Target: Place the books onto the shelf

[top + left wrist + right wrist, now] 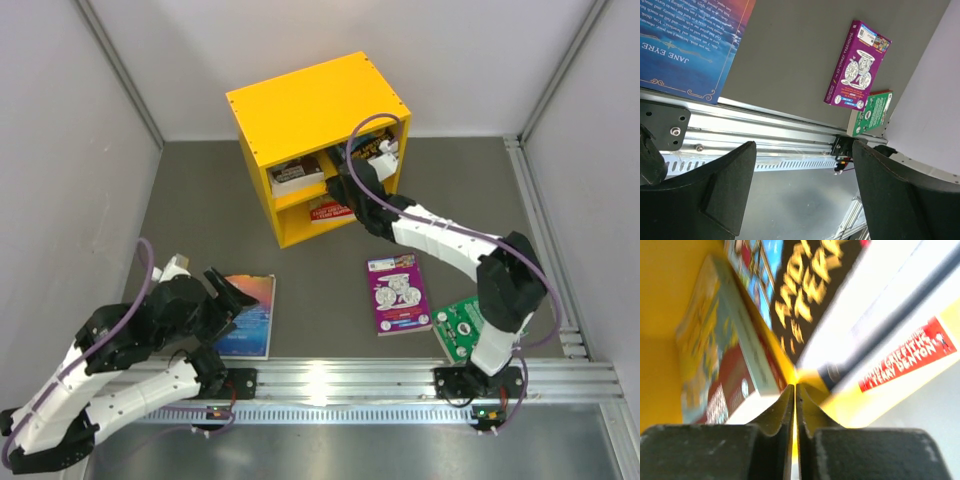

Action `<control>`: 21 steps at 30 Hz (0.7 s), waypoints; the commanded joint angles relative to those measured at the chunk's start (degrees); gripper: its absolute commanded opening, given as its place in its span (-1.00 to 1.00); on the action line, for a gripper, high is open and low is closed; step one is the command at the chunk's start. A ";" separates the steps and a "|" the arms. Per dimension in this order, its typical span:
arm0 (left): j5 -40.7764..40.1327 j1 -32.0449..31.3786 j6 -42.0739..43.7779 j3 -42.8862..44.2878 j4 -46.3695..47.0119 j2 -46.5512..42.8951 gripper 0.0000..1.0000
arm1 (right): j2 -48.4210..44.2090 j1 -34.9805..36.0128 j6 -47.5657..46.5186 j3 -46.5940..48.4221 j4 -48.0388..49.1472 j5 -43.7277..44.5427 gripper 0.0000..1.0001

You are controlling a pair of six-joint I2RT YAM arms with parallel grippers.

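From above, the yellow shelf (pixel 310 100) stands at the far middle of the grey tabletop (pixel 200 210), its open front turned toward the near right. A dark book (pixel 295 175) lies in its upper compartment, a red one (pixel 330 211) lies lower down, and more books (pixel 381 147) show at the upper right. The right arm reaches into that front, and the overhead view hides the tips of the right claw (pixel 352 186).

The right wrist view shows them. The right claw (pixel 794 390) is pressed closed, with nothing visible between its fingers. Blurred book covers and a red-and-white spine (pixel 907 360) fill the frame just ahead, inside the yellow wall (pixel 660 315).

At the near left, the left claw (pixel 235 295) hangs with its fingers spread wide over the blue book (pixel 248 315) and grips nothing. Its wrist view reads the blue book's (pixel 685 40) back-cover title, Jane Eyre, which is too small to read from overhead. It also looks across to the purple book (pixel 857 65) and the green book (pixel 872 112) by the metal rail (pixel 780 130).

From above, the purple book (pixel 398 293) lies flat at the near middle. The green book (pixel 460 328) lies to its right, partly under the right arm.
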 commanded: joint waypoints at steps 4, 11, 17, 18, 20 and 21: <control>-2.79 0.08 -0.35 0.02 -8.97 4.36 0.67 | -14.24 0.57 -7.20 -6.45 7.60 -7.62 -0.66; -6.39 0.00 -0.53 -0.06 -7.12 8.68 0.76 | -29.69 -1.36 -15.02 -7.25 -5.47 -8.75 0.82; -8.94 0.08 7.62 -4.01 -3.78 20.14 0.86 | -34.13 -1.19 -17.68 -17.06 -7.44 -35.52 0.99; -10.16 0.08 8.43 -4.19 -4.48 23.15 0.88 | -32.90 -0.67 -16.80 -18.39 -7.35 -39.75 0.99; -11.66 0.61 11.31 -4.63 -4.49 30.43 0.96 | -28.07 1.43 -15.05 -20.86 -6.12 -48.91 0.99; -12.45 1.48 12.90 -5.07 -2.40 32.13 0.96 | -26.31 2.49 -15.12 -22.00 -5.77 -50.67 0.99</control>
